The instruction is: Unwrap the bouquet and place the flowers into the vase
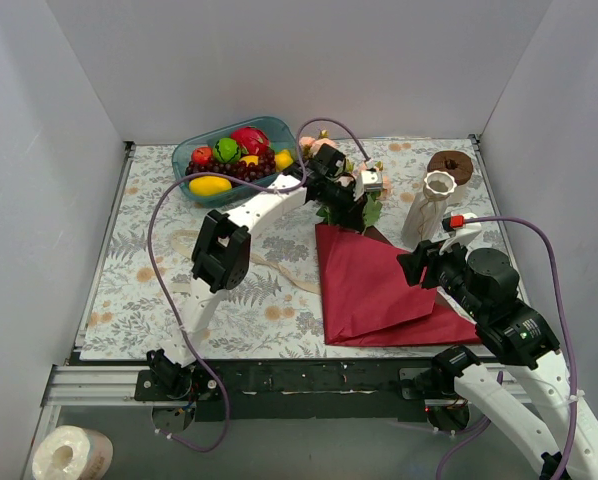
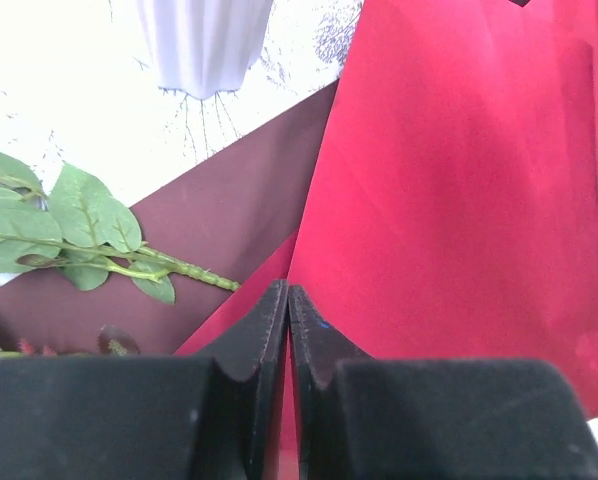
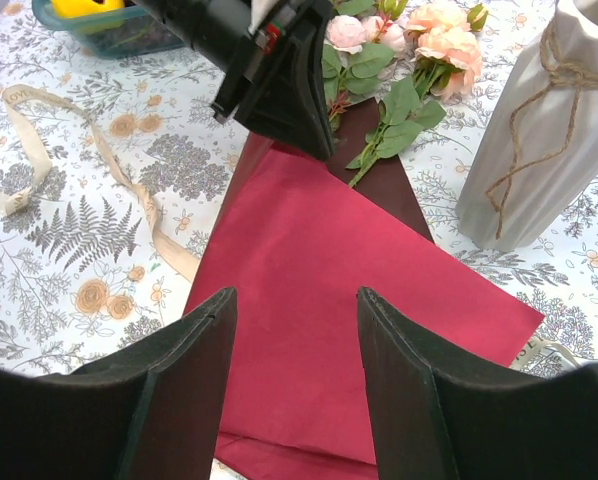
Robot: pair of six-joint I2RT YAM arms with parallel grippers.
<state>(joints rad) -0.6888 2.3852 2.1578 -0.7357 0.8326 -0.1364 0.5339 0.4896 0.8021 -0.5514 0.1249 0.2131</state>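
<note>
The dark red wrapping paper (image 1: 369, 285) (image 3: 329, 290) lies folded on the table. The flowers (image 1: 329, 150) (image 3: 444, 20), pink and peach roses with green leaves, lie at its far tip. One leafy stem (image 2: 89, 225) rests on the paper's maroon underside. The white vase (image 1: 429, 205) (image 3: 539, 130) stands upright just right of the paper tip. My left gripper (image 1: 357, 222) (image 2: 288, 290) is shut, its tips pinched at the far edge of the red sheet. My right gripper (image 1: 411, 265) (image 3: 297, 295) hovers open over the paper with nothing between its fingers.
A teal bowl (image 1: 194, 150) of fruit sits at the back left. A brown ring (image 1: 449, 163) lies behind the vase. The loose cream ribbon (image 1: 279, 270) (image 3: 119, 170) trails across the floral cloth left of the paper. Grey walls enclose three sides.
</note>
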